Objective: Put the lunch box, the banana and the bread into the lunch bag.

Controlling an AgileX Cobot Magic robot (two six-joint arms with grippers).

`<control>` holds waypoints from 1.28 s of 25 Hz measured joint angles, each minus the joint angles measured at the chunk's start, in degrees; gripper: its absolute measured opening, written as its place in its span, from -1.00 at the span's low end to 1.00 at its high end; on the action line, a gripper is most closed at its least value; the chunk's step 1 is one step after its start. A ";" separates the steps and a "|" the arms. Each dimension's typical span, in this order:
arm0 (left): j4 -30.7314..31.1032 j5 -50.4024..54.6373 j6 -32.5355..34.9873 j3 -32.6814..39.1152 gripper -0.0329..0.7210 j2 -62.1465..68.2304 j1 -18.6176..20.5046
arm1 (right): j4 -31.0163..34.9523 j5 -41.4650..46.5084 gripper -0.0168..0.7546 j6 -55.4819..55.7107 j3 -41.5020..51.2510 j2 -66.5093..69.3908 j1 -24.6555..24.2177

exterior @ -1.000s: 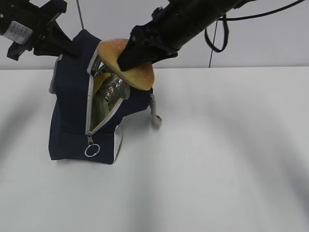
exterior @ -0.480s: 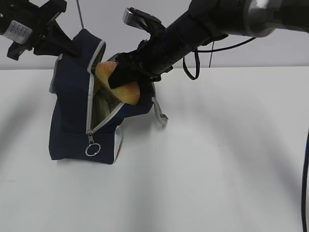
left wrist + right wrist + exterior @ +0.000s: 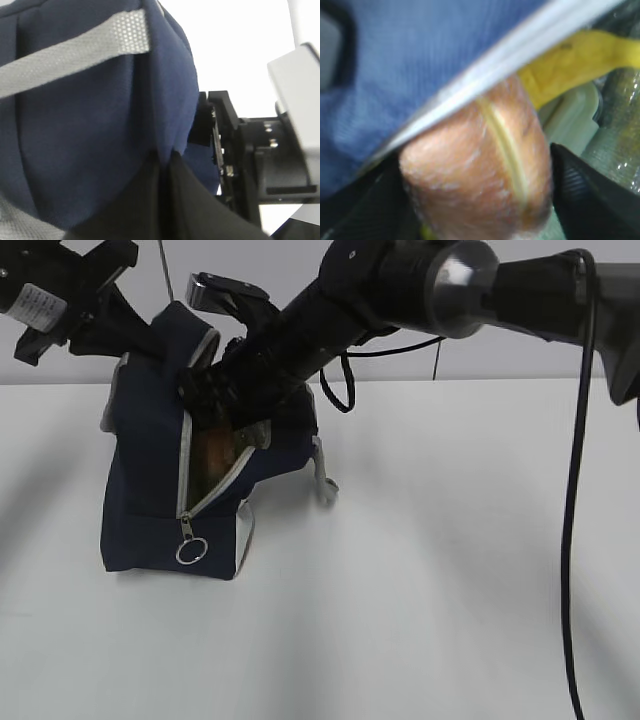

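Both grippers are at the lunch bag from where I watch. My right gripper is pushed into the bag's mouth, and its wrist camera shows the bread sitting between the two dark fingers; I cannot tell whether they press on it or stand slightly off it. The bread lies just under the pale zipper edge, with the banana behind it and the green lid of the lunch box below the banana, all inside the bag against the silvery lining. From the front I see only a reddish-brown patch of bread through the open zipper.

My left gripper pinches a fold of navy fabric at the bag's upper rear corner, jaws closed tight on it, holding that side up. A grey strap crosses the cloth near it.

The bag stands on the white table, its ring pull hanging low on the front.
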 joint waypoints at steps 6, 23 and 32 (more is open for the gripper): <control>-0.05 0.06 0.00 0.00 -0.92 0.00 0.00 | -6.92 4.22 0.76 1.46 -3.79 0.06 -0.35; -0.14 0.13 0.00 0.00 -0.92 0.00 0.00 | -18.77 18.99 0.58 17.08 -12.01 -3.49 -8.17; -0.17 0.13 0.00 0.00 -0.92 0.00 0.00 | -12.50 19.26 0.36 18.68 -8.79 -3.63 -14.78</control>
